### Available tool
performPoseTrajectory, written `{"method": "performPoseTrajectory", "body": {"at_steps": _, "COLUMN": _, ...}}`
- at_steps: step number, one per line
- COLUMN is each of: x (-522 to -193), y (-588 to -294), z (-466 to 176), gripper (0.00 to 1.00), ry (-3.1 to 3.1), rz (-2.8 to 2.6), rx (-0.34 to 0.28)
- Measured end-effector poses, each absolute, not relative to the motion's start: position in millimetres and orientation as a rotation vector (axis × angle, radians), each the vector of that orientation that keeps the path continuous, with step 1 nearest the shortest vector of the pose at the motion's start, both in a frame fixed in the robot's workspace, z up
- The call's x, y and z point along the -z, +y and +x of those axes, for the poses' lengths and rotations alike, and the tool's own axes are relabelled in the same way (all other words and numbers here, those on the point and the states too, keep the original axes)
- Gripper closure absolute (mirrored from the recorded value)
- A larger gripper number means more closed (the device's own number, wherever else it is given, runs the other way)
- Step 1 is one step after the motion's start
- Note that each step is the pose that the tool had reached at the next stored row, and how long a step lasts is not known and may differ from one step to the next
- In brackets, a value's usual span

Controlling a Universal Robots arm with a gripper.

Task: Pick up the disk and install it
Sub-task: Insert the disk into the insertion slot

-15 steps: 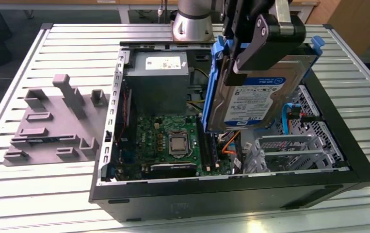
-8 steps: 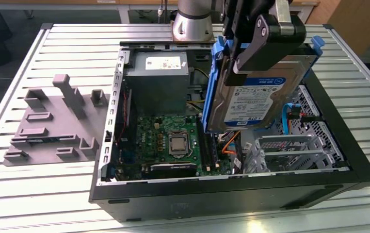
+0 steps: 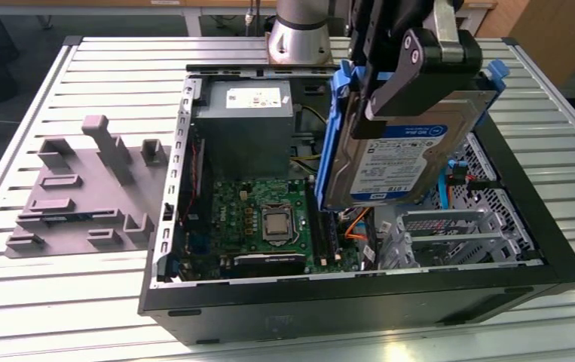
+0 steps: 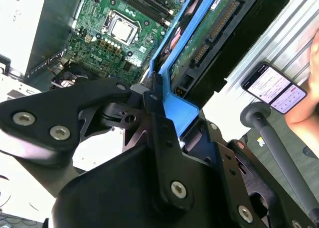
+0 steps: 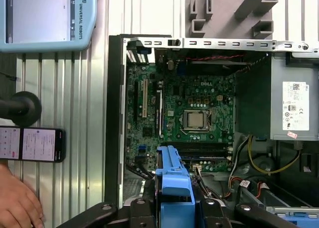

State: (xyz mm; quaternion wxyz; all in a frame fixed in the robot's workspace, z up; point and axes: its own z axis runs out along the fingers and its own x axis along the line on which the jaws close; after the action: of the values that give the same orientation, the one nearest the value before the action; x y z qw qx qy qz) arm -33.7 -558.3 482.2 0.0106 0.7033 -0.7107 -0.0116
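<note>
End effector (image 3: 400, 94) clamped on the disk's (image 3: 408, 162) upper end. Disk hangs steeply tilted, label toward the exterior camera, over the open PC case (image 3: 368, 290), between motherboard (image 3: 267, 215) and drive cage (image 3: 453, 234). Power supply (image 3: 247, 113) at the case's far end. Grey fixture tray (image 3: 86, 181) on worktop (image 3: 66, 294), exterior view's left. Arm reaches down from above. Person's hand (image 5: 17, 203) rests near a phone (image 5: 32, 144).
</note>
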Motion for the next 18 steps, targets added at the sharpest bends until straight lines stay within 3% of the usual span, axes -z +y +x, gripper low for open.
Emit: {"method": "performPoseTrajectory", "body": {"at_steps": 18, "x": -475.6, "y": -571.0, "z": -3.0, "gripper": 0.64, "ry": -2.224, "rz": 2.201, "rx": 0.053}}
